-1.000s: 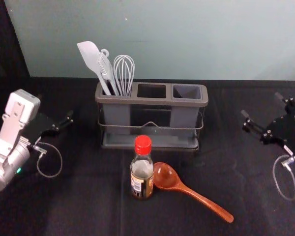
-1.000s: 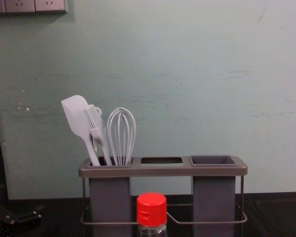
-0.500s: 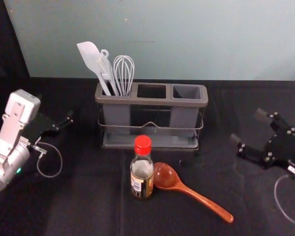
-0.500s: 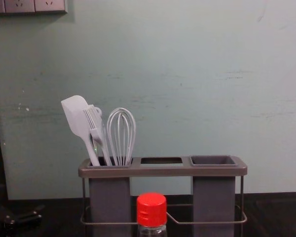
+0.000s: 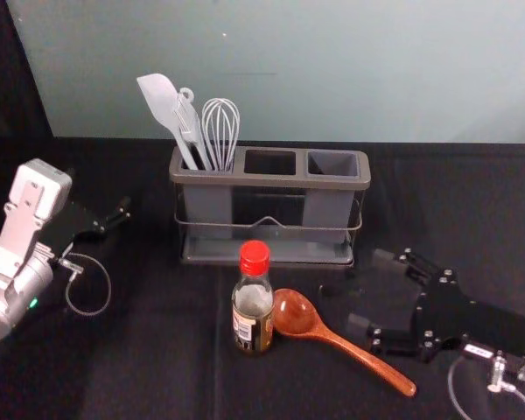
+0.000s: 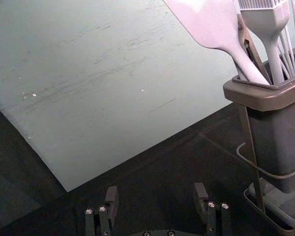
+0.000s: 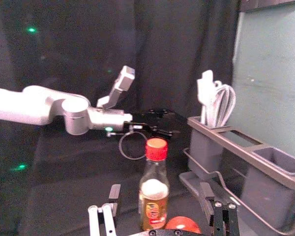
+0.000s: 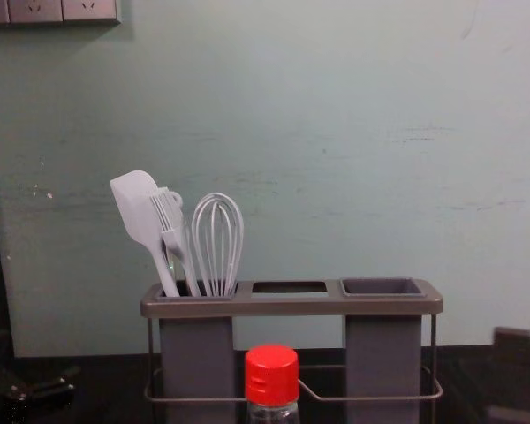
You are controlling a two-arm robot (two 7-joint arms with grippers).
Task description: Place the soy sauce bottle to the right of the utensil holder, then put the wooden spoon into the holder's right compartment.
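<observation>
Soy sauce bottle (image 5: 253, 302) and utensil holder (image 5: 271, 182), both cut off low in the chest view.
The bottle's base is cropped by the right wrist view's bottom edge too, as is part of the wooden spoon (image 5: 359, 353). The small print on the label (image 5: 243, 327) is too fine to read. Bottle and spoon bowl seem to meet in the head view, though I can't swear to contact. The right gripper (image 5: 372, 290) is blurred and cropped at the chest view's right edge; the left gripper (image 5: 99, 191) half melts into dark cloth. The holder hides the white utensils' (image 5: 161, 101) lower ends.
</observation>
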